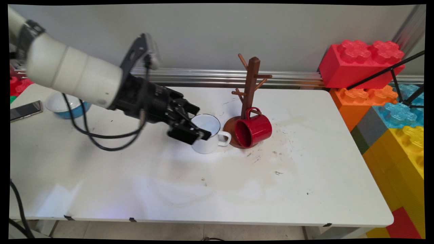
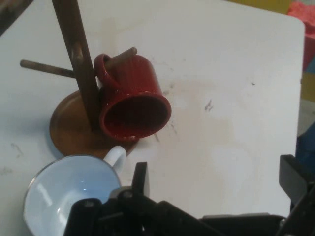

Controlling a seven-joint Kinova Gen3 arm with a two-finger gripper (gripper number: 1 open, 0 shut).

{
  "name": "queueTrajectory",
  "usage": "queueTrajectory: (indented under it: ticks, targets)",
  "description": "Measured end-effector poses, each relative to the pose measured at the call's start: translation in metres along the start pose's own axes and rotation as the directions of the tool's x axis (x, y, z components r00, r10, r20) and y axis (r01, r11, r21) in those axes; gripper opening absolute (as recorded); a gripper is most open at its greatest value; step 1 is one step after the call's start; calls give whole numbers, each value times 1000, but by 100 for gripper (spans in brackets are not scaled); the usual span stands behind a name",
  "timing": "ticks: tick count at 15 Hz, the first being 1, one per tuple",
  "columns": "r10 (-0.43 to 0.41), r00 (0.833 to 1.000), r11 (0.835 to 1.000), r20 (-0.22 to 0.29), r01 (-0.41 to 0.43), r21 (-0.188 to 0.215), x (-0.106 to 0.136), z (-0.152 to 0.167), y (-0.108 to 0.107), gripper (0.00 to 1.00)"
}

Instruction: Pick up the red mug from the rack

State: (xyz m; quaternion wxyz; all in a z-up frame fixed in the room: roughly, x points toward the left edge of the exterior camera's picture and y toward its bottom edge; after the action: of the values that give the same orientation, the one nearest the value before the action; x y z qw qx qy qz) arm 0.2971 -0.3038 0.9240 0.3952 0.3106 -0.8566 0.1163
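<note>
White mug (image 1: 207, 137) stands upright on the bench (image 1: 237, 189), just beside the round base of the brown wooden mug tree (image 1: 250, 88), with its handle turned toward that base. The gripper (image 1: 200, 130) reaches in from the left and is at the rim of this mug. In the hand view the jaws are spread wide apart: one finger (image 2: 140, 179) stands just beside the mug's handle at the rim, and the other finger (image 2: 295, 179) is far to the right above the bare bench. They grasp nothing, as far as I can see.

A red mug (image 1: 253, 130) hangs by its handle on a low peg of the tree, tilted, with its mouth facing the near side; it lies over the base of the tree, close to the white mug.

Behind the arm, at the left of the bench, there is a blue and white bowl (image 1: 64, 106) and a phone (image 1: 25, 110). Big coloured toy blocks (image 1: 379, 88) are stacked beside the right end of the bench
</note>
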Motion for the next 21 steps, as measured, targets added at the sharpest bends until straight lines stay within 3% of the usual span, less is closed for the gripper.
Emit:
queueTrajectory:
  ticks: [5,8,14,21]
  targets:
    - [-145,987,988,72,140,62,12,45,24,100]
    - [-198,976,978,88,191,80,18,67,35,100]
    - [-271,959,959,79,262,112,27,106,49,100]
    - [-321,945,941,66,310,138,20,138,52,100]
